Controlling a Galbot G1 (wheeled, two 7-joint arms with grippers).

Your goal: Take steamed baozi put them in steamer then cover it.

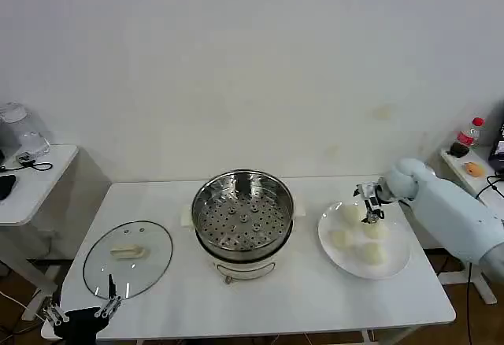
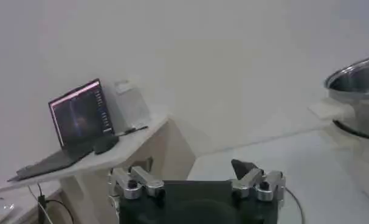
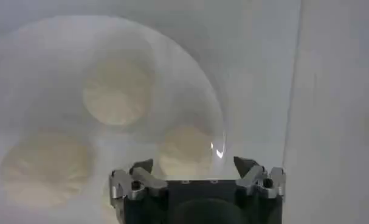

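The steel steamer [image 1: 243, 211] stands uncovered on its white pot base at the table's middle, and its rim [image 2: 357, 78] shows in the left wrist view. The glass cover [image 1: 127, 258] with a cream handle lies flat to its left. Several steamed baozi [image 1: 341, 239] sit on a white plate [image 1: 398, 262] to its right. My right gripper [image 1: 370, 217] hovers open just over the plate. In its wrist view the open gripper [image 3: 193, 164] brackets one baozi [image 3: 183, 149], with others [image 3: 117, 91] beyond. My left gripper [image 1: 83, 309] waits open at the front left table corner, near the cover, its jaws [image 2: 184, 173] holding nothing.
A side table [image 1: 31, 183] stands to the left with a laptop [image 2: 81, 112] and cables on it. A small shelf at the far right holds a red-capped bottle [image 1: 470, 132]. Bare tabletop lies in front of the steamer [image 1: 260, 302].
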